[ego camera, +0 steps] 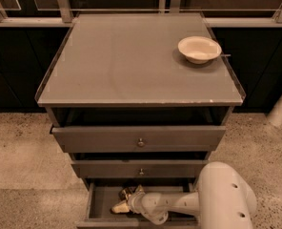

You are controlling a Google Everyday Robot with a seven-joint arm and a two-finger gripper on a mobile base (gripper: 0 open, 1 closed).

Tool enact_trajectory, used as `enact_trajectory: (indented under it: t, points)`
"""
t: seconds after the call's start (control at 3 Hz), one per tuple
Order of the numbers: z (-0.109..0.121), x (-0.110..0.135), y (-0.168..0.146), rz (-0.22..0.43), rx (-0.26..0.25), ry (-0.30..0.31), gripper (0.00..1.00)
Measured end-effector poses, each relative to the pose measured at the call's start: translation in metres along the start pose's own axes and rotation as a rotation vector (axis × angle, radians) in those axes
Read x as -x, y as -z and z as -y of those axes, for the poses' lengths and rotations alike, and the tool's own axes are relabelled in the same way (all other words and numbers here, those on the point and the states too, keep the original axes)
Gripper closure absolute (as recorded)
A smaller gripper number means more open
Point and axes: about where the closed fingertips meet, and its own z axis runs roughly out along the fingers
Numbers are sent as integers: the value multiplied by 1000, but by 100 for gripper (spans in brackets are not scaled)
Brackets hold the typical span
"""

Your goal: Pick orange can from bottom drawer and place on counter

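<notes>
The bottom drawer (99, 202) is pulled open at the foot of the cabinet, showing its flat grey floor. The orange can (127, 192) lies inside it near the middle, only partly visible. My gripper (124, 201) is down in the drawer right at the can, reaching in from the right on the white arm (179, 203). The arm's bulky white joint (225, 198) hides the drawer's right part. The counter (131, 61) is the broad grey top above.
A white bowl (199, 48) sits on the counter's far right. Two grey drawers with small knobs (140, 138) (141, 169) stick out slightly above the bottom drawer. A white post (281, 108) stands at the right. Speckled floor surrounds the cabinet.
</notes>
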Motion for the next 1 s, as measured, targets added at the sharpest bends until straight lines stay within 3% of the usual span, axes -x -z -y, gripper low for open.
enact_trajectory:
  t: [0.33,1.0]
  points:
    - [1,1,-2,0,-2,3,18]
    - [1,1,-2,0,-2,3,64]
